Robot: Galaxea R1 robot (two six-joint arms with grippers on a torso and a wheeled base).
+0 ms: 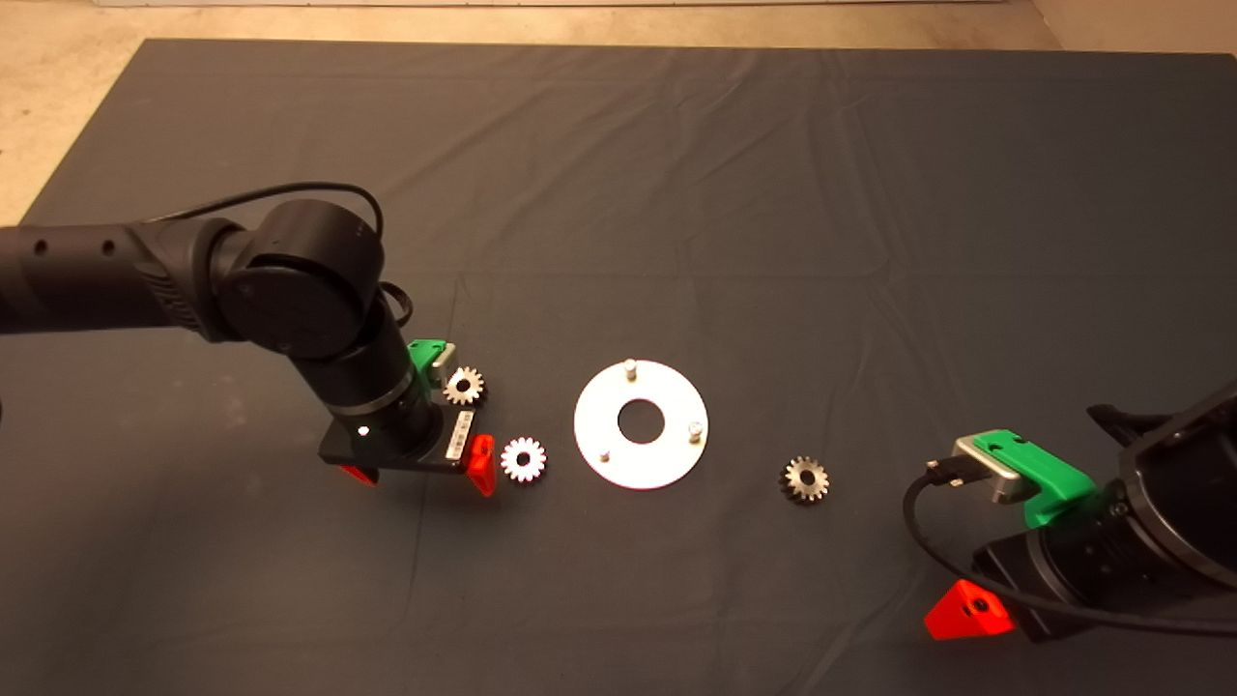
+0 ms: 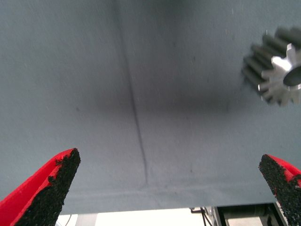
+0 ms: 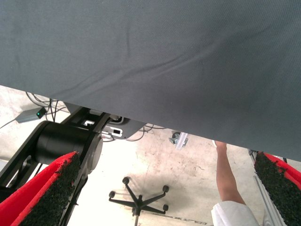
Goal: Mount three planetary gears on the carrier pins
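The pale metal disc (image 1: 641,423) lies flat mid-mat with three bare carrier pins (image 1: 630,366), (image 1: 693,428), (image 1: 604,454). Three planetary gears lie on the mat: two left of the disc (image 1: 464,386), (image 1: 524,459) and one right of it (image 1: 804,478). My left gripper (image 1: 420,471) points down at the mat just left of the two left gears, open and empty. In the left wrist view (image 2: 168,162) bare mat lies between the fingers, and one gear (image 2: 280,70) sits off to the side, outside the gap. My right gripper (image 3: 167,162) is open and empty, parked at the lower right.
The dark mat (image 1: 773,193) covers the table, with creases in the cloth. The right wrist view looks past the mat's edge at the floor, where a chair base (image 3: 138,197), cables and a person's leg (image 3: 228,174) show. The right arm's red finger (image 1: 969,612) sits near the front edge.
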